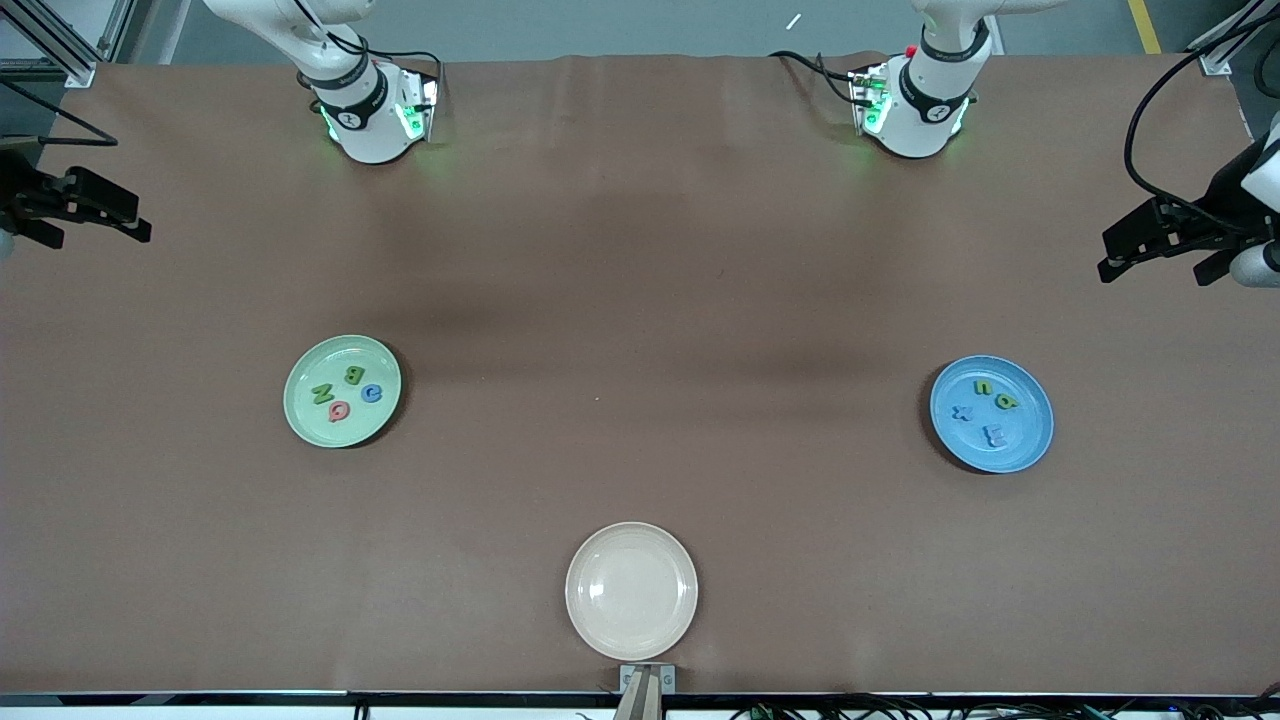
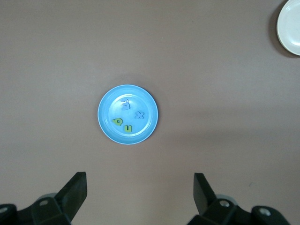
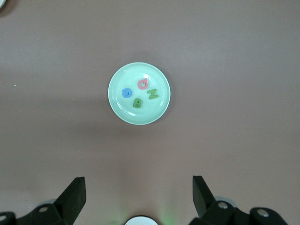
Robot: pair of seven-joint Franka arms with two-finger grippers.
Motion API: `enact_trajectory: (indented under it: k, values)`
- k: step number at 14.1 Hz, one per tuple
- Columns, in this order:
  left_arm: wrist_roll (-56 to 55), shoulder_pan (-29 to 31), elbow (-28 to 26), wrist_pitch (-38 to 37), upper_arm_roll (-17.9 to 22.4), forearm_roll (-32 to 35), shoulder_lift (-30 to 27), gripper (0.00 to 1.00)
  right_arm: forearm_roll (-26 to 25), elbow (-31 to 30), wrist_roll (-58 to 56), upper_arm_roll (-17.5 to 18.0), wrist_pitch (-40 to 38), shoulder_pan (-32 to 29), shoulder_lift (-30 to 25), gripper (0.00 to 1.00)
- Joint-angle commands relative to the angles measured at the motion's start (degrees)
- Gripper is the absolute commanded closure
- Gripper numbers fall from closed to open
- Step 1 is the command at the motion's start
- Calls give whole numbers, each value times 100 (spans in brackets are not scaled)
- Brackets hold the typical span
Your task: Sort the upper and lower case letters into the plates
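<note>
1. Looking at the table, the sorting seems finished: all eight letters are lying in plates, and I see none loose on the brown cloth.
2. The mint green plate (image 1: 342,391), toward the right arm's end of the table, holds four letters: the green B (image 1: 354,376), the green Z (image 1: 323,393), the blue G (image 1: 372,393) and a red letter (image 1: 339,410). These are lying close together but mostly apart from one another.
3. The blue plate (image 1: 991,414), toward the left arm's end, holds the other four: two green letters (image 1: 984,387) and two blue letters (image 1: 993,435). They are small, and the blue ones blend into the plate, so I would only say they look like lower-case shapes.
4. The cream plate (image 1: 631,590) stands nearer the front camera than the other two, between them, with nothing in it.
5. The left gripper (image 2: 139,197) hangs high over the blue plate with its fingers spread wide and nothing between them.
6. The right gripper (image 3: 139,199) hangs high over the mint green plate, likewise spread wide and holding nothing.
7. My judgement is that nothing is left to move, and both arms are simply waiting, clear of the plates.
</note>
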Motion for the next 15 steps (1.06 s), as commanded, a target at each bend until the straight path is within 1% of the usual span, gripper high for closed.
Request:
enact_trajectory:
  k: [1, 3, 6, 15]
  values:
    - [43, 36, 81, -180, 0, -44, -40, 0, -5, -185, -66, -8, 187, -14, -206, 0]
    - [43, 36, 81, -180, -9, -44, -40, 0, -23, -185, -84, -17, 240, -14, -206, 0]
    - [34, 36, 81, -180, -9, -44, -49, 0, -198, -185, -84, -8, 240, -5, -223, 0]
    - [61, 36, 63, -180, -9, -44, -84, 0, -155, -281, -66, -17, 135, -23, -267, 0]
